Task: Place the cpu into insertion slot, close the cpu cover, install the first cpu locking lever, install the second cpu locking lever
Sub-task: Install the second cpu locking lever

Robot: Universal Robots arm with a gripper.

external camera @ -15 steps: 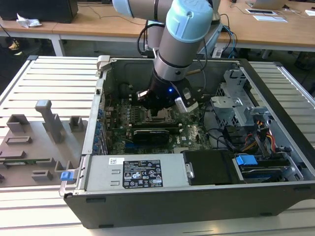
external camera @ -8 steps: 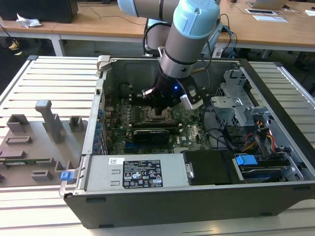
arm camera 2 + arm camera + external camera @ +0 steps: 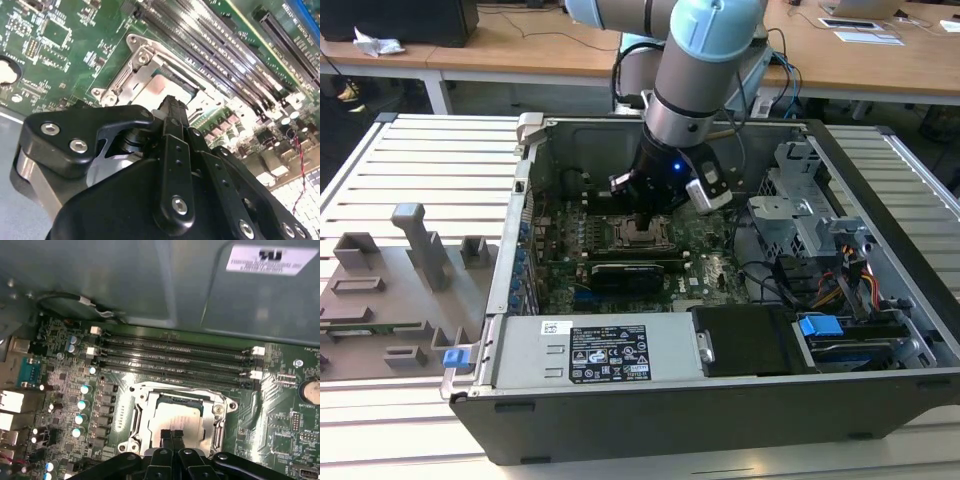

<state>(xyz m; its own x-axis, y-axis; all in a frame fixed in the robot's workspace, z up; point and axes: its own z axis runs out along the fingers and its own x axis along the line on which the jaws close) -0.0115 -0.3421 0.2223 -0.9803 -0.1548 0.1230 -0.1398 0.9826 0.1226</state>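
Observation:
The cpu (image 3: 175,412) lies flat in the insertion slot (image 3: 642,234) on the green motherboard, its silver-grey top showing through the square cut-out. The cpu cover (image 3: 141,410) lies down around it as a silver frame. My gripper (image 3: 172,434) hangs straight over the socket with its two black fingers pressed together, tips at or just above the chip's near edge and holding nothing. In the second wrist view the fingertips (image 3: 172,104) stand right in front of the cpu (image 3: 159,86) and the cover (image 3: 125,80). From the exterior view, my gripper (image 3: 644,216) reaches down inside the open case.
Long black memory slots (image 3: 175,354) run beside the socket, with the case wall (image 3: 125,280) behind them. A black card (image 3: 632,270) sits in front of the socket. The power supply (image 3: 610,355) and drive cage (image 3: 800,215) crowd the case. A grey fixture tray (image 3: 390,290) lies at the exterior view's left.

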